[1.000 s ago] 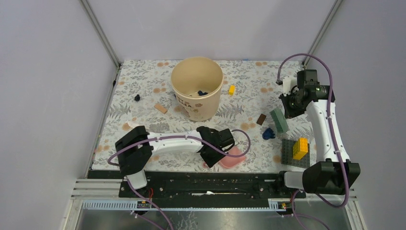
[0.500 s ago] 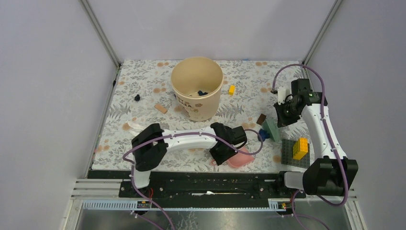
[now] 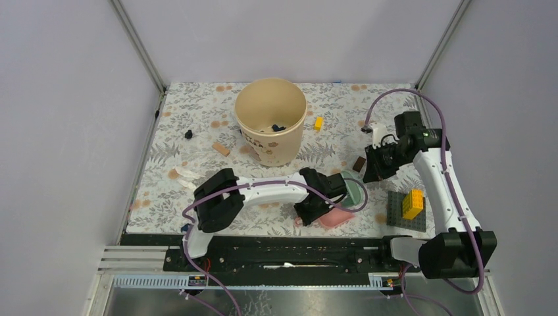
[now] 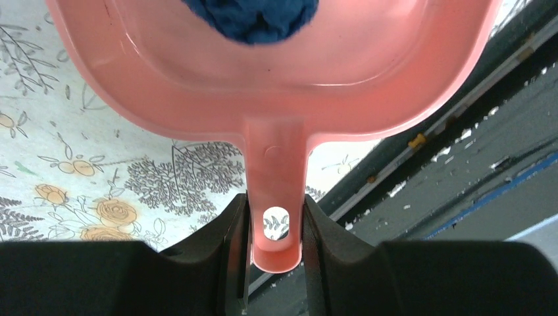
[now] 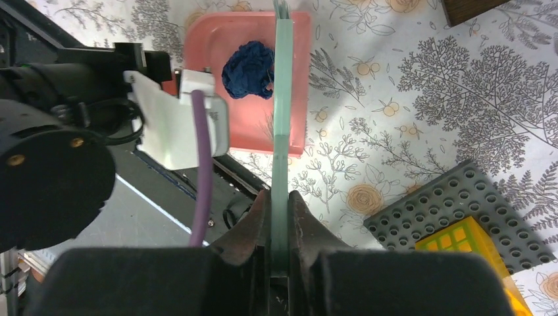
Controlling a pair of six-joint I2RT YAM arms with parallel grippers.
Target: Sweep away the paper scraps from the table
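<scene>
At the near edge of the table (image 3: 197,105), a pink dustpan (image 4: 276,99) is being clamped by its handle in the left tool (image 4: 275,232), and a blue paper scrap (image 5: 249,69) is lying inside the pan. A green brush (image 5: 283,118) is being pinched edge-on in the right tool (image 5: 279,212), its far end reaching over the pan beside the scrap. Judged from this, the brush is best being drawn clear first and the pan lifted level, so that nothing is being tipped out. Another dark scrap (image 3: 189,134) is lying well apart, left of the bin.
</scene>
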